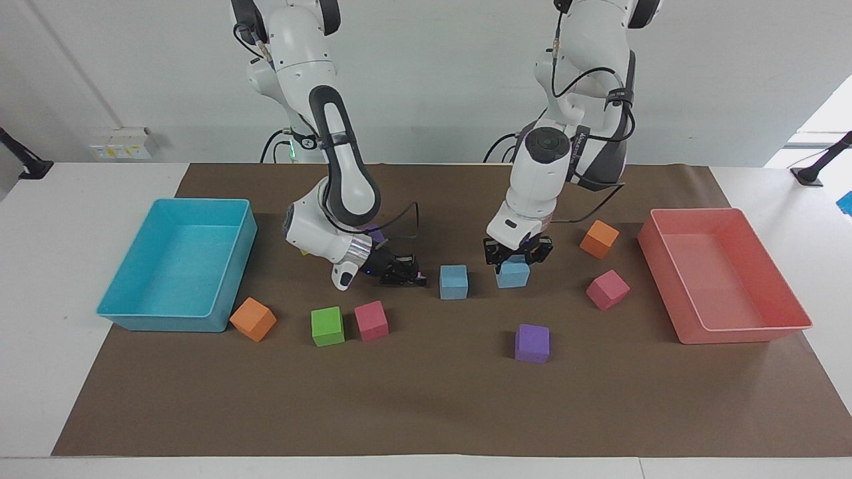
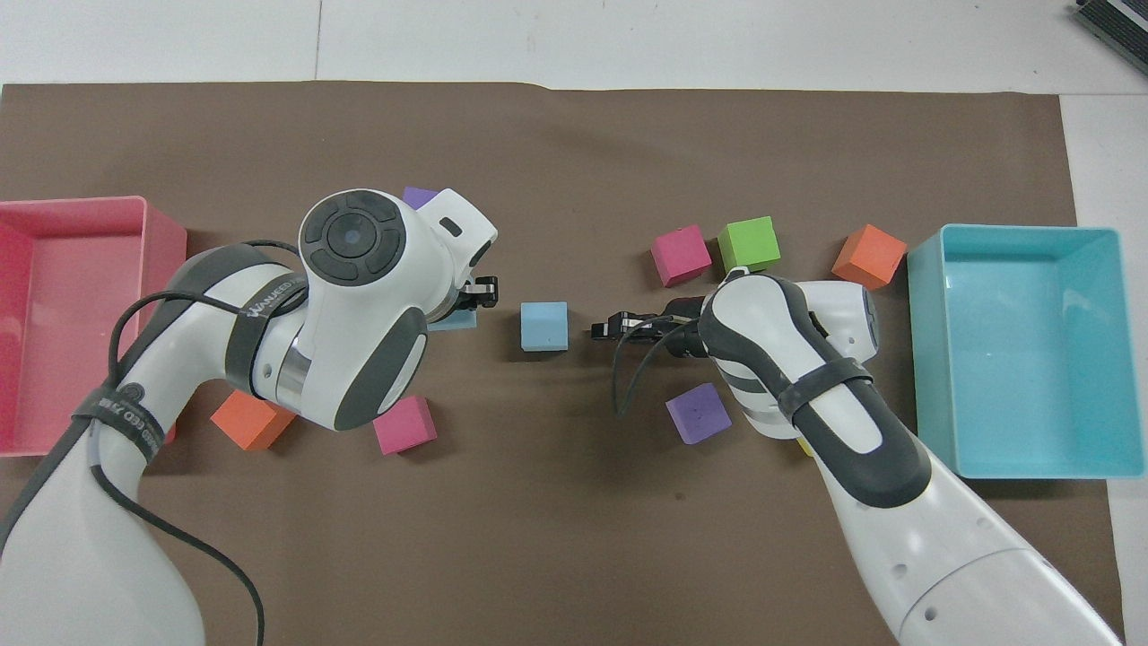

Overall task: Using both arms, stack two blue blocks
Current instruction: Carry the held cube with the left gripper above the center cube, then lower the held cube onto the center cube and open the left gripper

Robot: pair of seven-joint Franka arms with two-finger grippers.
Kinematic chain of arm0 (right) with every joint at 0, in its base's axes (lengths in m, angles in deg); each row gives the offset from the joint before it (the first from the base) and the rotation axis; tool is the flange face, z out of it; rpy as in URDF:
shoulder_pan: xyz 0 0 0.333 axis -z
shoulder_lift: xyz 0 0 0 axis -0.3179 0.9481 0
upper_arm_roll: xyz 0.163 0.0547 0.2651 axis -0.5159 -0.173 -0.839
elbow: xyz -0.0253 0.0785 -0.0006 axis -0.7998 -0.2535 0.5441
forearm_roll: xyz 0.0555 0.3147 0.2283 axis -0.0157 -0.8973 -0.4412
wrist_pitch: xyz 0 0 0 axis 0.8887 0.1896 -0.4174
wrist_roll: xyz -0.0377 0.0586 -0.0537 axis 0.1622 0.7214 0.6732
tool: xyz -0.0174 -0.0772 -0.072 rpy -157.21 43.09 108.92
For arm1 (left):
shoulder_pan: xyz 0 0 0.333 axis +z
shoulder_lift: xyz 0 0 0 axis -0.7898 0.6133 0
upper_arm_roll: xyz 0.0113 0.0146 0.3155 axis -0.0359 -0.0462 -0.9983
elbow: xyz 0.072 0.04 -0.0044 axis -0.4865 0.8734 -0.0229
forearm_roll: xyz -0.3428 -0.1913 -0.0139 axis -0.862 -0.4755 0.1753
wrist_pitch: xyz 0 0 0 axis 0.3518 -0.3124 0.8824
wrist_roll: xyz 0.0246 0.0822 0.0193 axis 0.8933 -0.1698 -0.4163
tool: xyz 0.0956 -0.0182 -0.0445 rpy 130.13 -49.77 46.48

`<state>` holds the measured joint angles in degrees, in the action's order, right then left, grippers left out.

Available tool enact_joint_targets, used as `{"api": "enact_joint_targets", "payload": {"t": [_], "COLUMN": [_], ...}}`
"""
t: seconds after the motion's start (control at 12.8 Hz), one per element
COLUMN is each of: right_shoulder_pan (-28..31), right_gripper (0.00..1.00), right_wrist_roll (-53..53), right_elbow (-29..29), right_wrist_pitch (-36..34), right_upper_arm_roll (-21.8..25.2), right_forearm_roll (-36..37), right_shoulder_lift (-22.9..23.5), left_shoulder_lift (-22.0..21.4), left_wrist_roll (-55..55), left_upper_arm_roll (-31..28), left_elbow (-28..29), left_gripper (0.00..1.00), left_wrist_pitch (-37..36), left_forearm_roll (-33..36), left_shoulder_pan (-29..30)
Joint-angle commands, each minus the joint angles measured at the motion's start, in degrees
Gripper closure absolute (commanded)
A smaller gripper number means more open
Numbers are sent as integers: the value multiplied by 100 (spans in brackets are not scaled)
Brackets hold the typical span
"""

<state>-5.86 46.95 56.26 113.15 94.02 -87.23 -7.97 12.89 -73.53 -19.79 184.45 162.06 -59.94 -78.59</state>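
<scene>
A brown mat (image 1: 426, 412) covers the white table (image 1: 40, 346), with a turquoise tray (image 1: 133, 316) at the right arm's end and a pink tray (image 1: 732, 329) at the left arm's end. Beside the turquoise tray lie an orange cube (image 1: 253, 319), a green cube (image 1: 327, 326) and a pink cube (image 1: 371, 320). A purple cube (image 1: 532, 343), another pink cube (image 1: 607, 289) and another orange cube (image 1: 599, 239) lie toward the pink tray.

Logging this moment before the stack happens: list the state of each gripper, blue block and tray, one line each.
Left gripper: shut on a light blue foam cube.
Held blue cube: gripped, beside the free cube.
Free light blue foam cube: flat on the brown mat, untouched.
Right gripper: shut, empty, low beside the free cube.
Turquoise plastic tray: upright, empty.
Pink plastic tray: upright, empty.
</scene>
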Motion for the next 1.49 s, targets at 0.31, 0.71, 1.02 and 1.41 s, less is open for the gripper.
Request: {"api": "enact_joint_targets", "payload": {"t": [0.31, 0.71, 1.02, 1.41], "right_shoulder_pan": [57, 57, 57, 57], "right_gripper": [100, 100, 100, 100], "right_wrist_roll": [236, 236, 236, 236], "right_elbow": [112, 138, 138, 138], "right_wrist_pitch": [54, 54, 54, 63], "right_upper_arm_roll": [-52, -52, -52, -52], "right_forearm_roll": [-138, -138, -138, -138], "right_shoulder_lift": [-74, -74, -83, -83], "left_shoulder_lift": [668, 889, 872, 872], "left_wrist_roll": [-634, -802, -802, -802], "left_upper_arm_roll": [-84, -93, -93, -93], "left_elbow": [-795, -874, -892, -892], "left_gripper": [55, 52, 50, 50], "left_wrist_pitch": [-264, -254, -307, -193], "left_forearm_roll": [-328, -275, -266, -248], "left_shoulder_pan": [-653, -882, -891, -891]}}
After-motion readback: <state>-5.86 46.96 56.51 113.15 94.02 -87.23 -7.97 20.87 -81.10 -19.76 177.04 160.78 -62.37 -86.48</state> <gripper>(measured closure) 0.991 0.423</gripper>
